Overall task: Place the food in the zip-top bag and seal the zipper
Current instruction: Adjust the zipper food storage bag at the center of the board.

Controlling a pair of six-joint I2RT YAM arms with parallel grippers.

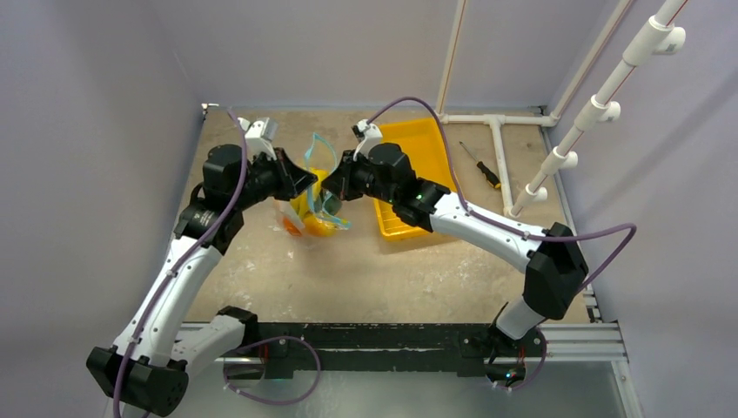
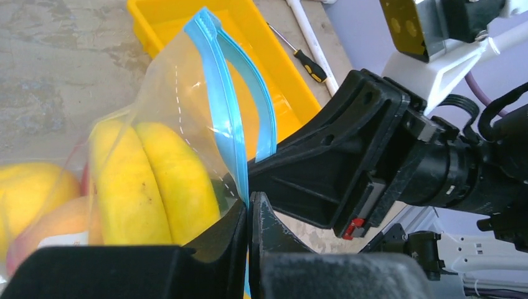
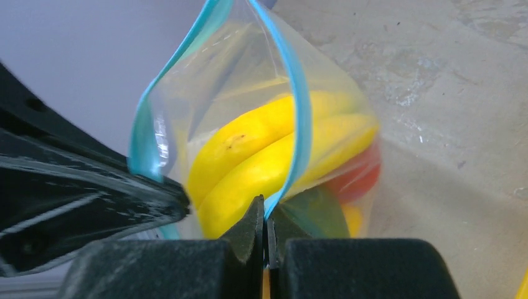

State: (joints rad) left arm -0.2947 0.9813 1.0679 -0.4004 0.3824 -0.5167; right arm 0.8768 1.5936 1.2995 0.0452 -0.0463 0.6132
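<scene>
Near the centre of the top view, the left gripper [image 1: 309, 181] and the right gripper [image 1: 335, 187] are meeting tip to tip over the zip-top bag [image 1: 315, 209]. The bag is sitting on the table [image 1: 348, 270] just left of the yellow tray [image 1: 418, 144]. Both black claws are covering much of the bag, so from up here I cannot tell how their jaws are standing. The teal zipper [image 1: 324, 148] is arching up in a loop behind them. The food [image 1: 318, 225] is showing as yellow and orange pieces and a dark green one below them. A screwdriver [image 1: 481, 165] is lying right of the tray.

Across the bottom of the left wrist view, the left gripper's jaws are pressing closed on the zipper strip. Bananas [image 2: 149, 180] are filling the bag left of centre. Rounder yellow and orange pieces at the lower left are being cut off by the frame edge and the finger. The right gripper's body is blocking much of the right half.

At the bottom centre of the right wrist view, the right gripper's jaws are clamping tight on the zipper's other lip, and the bag's mouth is gaping above them. A red piece [image 3: 358, 177] and a dark green piece [image 3: 320, 212], perhaps an apple and the avocado, are lying behind the bananas, blurred by plastic. The left gripper's finger is hiding the lower left corner.
</scene>
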